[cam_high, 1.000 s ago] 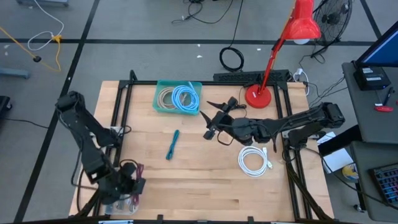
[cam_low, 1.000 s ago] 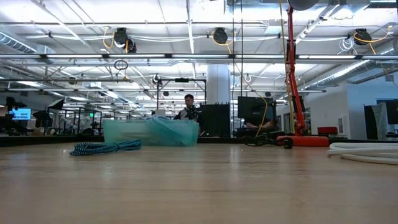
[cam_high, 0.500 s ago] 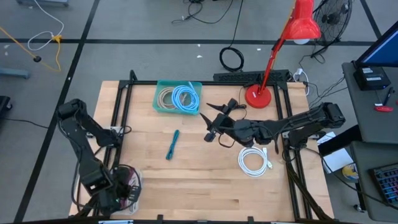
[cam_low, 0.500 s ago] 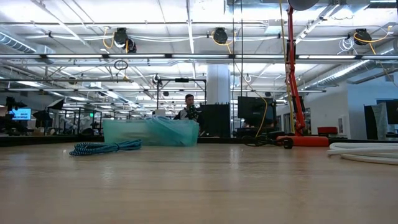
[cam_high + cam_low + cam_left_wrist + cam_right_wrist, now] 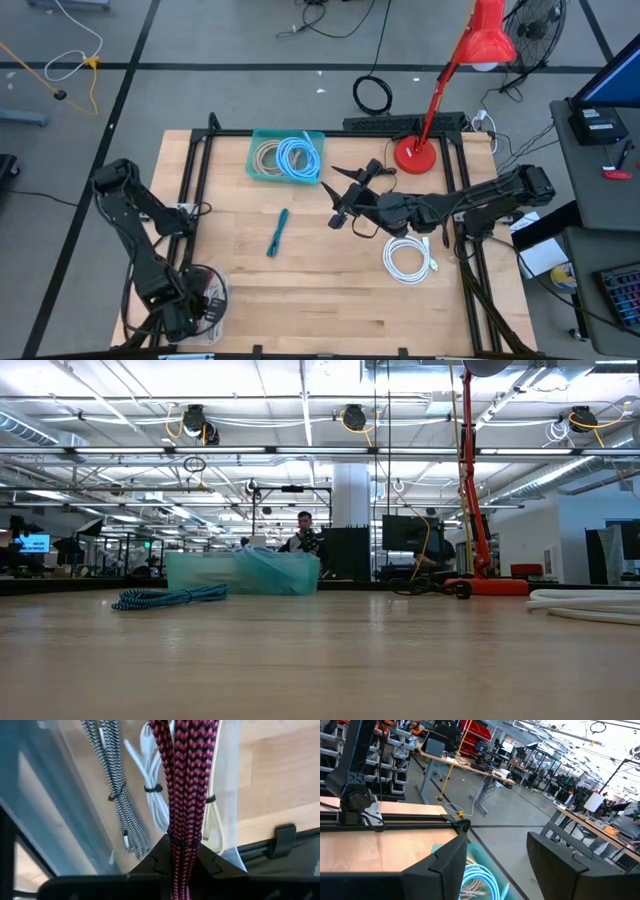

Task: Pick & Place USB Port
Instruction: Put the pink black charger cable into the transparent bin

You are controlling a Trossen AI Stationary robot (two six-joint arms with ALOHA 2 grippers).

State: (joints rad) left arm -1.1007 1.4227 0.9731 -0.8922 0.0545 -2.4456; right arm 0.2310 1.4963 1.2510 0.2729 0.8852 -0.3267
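Your left gripper (image 5: pixel 190 305) at the counter's (image 5: pixel 330 300) 7 o'clock corner, fingers clamped on a pink braided cable (image 5: pixel 186 780), right gripper (image 5: pixel 340 212) mid-counter, fingers apart.

pink-and-black braided cable (image 5: pixel 187 785) runs off the left wrist picture's edge, both ends unseen | left claw (image 5: pixel 196 303) in the high view too dark and small to make out, tips lost over a clear container (image 5: pixel 215 312) | white cable (image 5: pixel 585 606) cut off at the low view's edge | right claw (image 5: pixel 495 865) fingertips in plain view, spread apart
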